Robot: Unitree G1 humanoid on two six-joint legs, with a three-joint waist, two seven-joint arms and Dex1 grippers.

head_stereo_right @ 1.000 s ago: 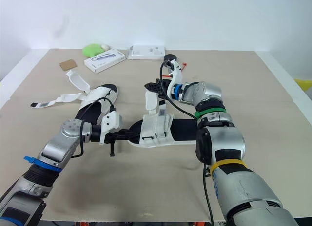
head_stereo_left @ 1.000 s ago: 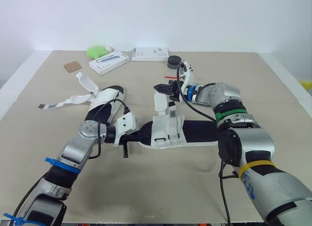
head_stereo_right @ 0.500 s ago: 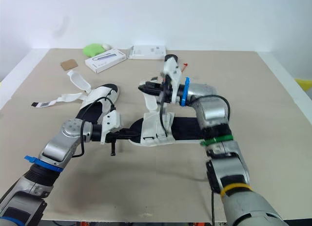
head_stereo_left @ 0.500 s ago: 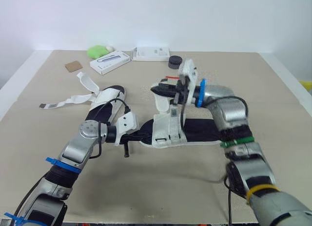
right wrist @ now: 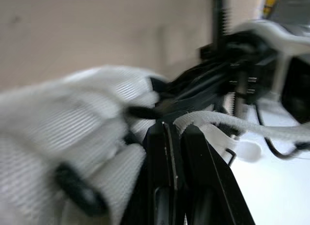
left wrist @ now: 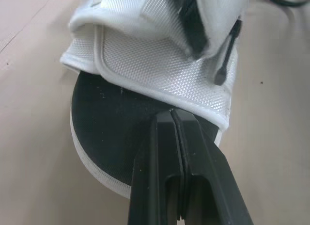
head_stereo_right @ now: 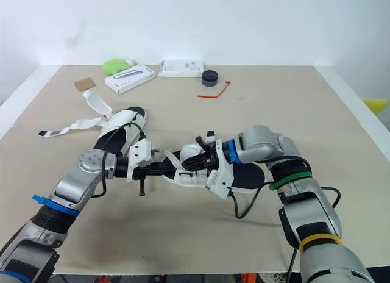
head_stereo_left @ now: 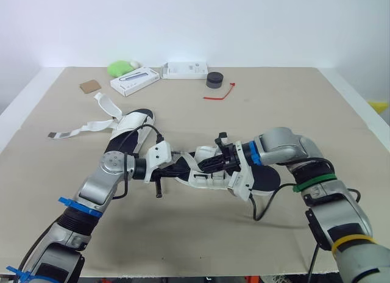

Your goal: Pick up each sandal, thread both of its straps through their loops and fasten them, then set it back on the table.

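Centrally, white mesh sandal (left wrist: 160,65), black sole (left wrist: 106,128).

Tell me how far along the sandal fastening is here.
Nothing looks finished. The far sandal lies on the table with loose straps. In hand: the left gripper rests shut on the near sandal's sole, while the right gripper holds one strap. Left: fasten that sandal's straps, set it down, then do the far one.
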